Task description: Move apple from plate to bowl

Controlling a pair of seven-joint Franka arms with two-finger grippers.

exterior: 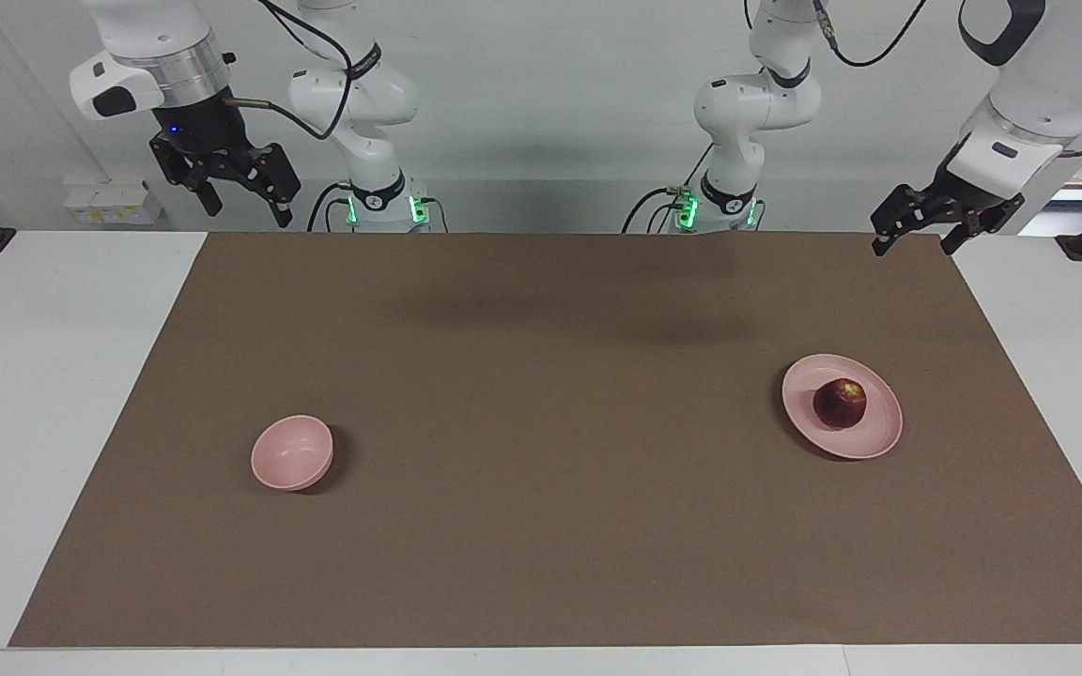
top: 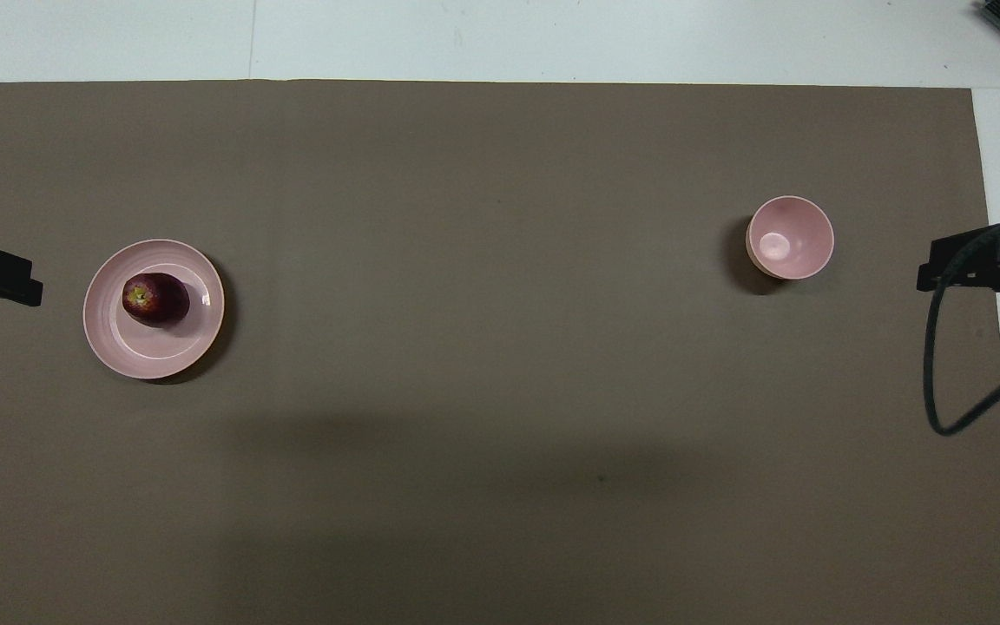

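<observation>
Apple [top: 155, 298] sits on plate [top: 196, 334] (toward left arm's end); bowl [top: 790, 237] well apart, w/ nothing inside.

White table [exterior: 53, 394] under a brown mat [exterior: 541, 469]; plain white wall [exterior: 550, 113] above; white socket box [exterior: 114, 202] at its foot.

Both arms wait, raised. The left gripper [exterior: 917, 233] hangs at the frame's upper right, jaws apart; the right gripper [exterior: 245, 202] at upper left, jaws apart.
</observation>
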